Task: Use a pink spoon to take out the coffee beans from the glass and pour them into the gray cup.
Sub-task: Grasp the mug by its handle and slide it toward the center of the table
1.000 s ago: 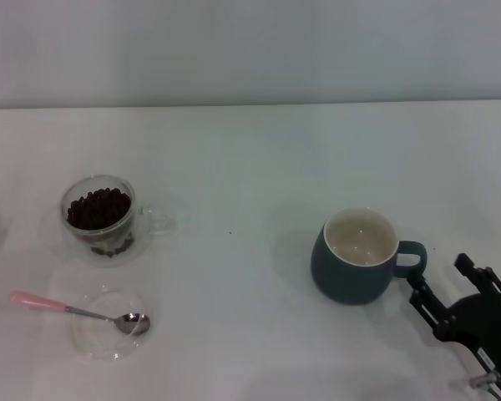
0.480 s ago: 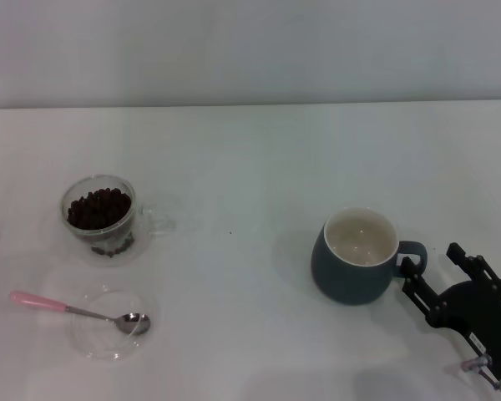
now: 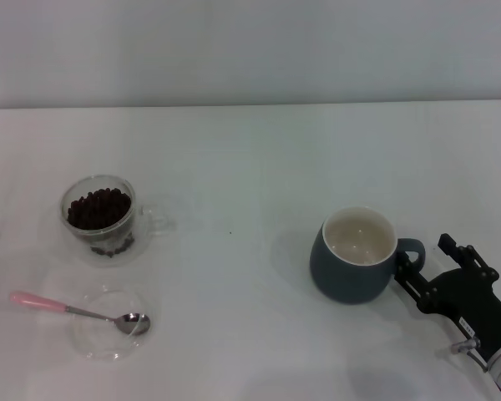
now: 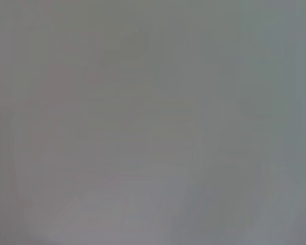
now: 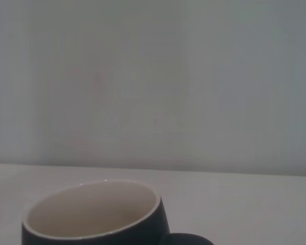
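Note:
The glass (image 3: 102, 219) stands at the left with its handle to the right and holds the coffee beans (image 3: 98, 207). The pink spoon (image 3: 71, 310) lies in front of it, its metal bowl resting in a flat clear dish (image 3: 107, 335) and its pink handle pointing left. The gray cup (image 3: 354, 257) stands at the right, its inside empty and its loop handle to the right; it also shows in the right wrist view (image 5: 94, 217). My right gripper (image 3: 427, 257) is open, low over the table, its fingers right beside the cup's handle. My left gripper is out of view.
Everything stands on a white table (image 3: 250, 167) that ends at a pale wall at the back. The left wrist view shows only a blank grey surface.
My right gripper has moved slightly to the left, beside the gray cup's handle. The cup, glass and spoon have not moved.

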Controlling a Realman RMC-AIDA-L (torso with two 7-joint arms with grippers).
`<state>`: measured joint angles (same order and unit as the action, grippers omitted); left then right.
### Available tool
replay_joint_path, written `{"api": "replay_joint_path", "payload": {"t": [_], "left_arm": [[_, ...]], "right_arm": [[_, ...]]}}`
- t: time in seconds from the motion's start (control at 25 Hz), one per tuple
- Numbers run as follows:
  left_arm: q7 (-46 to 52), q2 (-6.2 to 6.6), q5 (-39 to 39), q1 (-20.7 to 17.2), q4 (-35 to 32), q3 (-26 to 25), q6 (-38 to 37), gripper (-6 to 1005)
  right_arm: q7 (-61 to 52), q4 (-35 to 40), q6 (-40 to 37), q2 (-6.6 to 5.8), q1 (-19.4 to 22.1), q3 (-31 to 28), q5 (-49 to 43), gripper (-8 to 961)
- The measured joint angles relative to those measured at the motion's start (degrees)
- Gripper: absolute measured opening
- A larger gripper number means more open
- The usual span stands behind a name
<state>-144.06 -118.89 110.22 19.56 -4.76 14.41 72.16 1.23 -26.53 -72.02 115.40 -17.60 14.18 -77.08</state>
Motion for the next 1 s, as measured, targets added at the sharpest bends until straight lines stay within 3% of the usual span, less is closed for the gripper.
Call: {"api": "replay_joint_path", "payload": {"t": [0.24, 0.4, 1.0], "left_arm": [[0.0, 0.10, 0.0, -0.2, -0.1, 0.0, 0.0, 861], [-0.2, 0.10, 0.0, -0.3, -0.1, 0.0, 0.0, 861], [0.0, -0.06, 0.0, -0.7, 0.0, 0.0, 0.4, 862]], "right_arm": [[-0.5, -0.1, -0.4, 0.00, 0.0, -0.7, 0.0, 774], [-0.6, -0.6, -0.2, 0.00, 0.1, -1.6, -0.2, 552], [-1.6, -1.6, 0.0, 0.15, -1.2, -2.2, -6.9, 226]]}}
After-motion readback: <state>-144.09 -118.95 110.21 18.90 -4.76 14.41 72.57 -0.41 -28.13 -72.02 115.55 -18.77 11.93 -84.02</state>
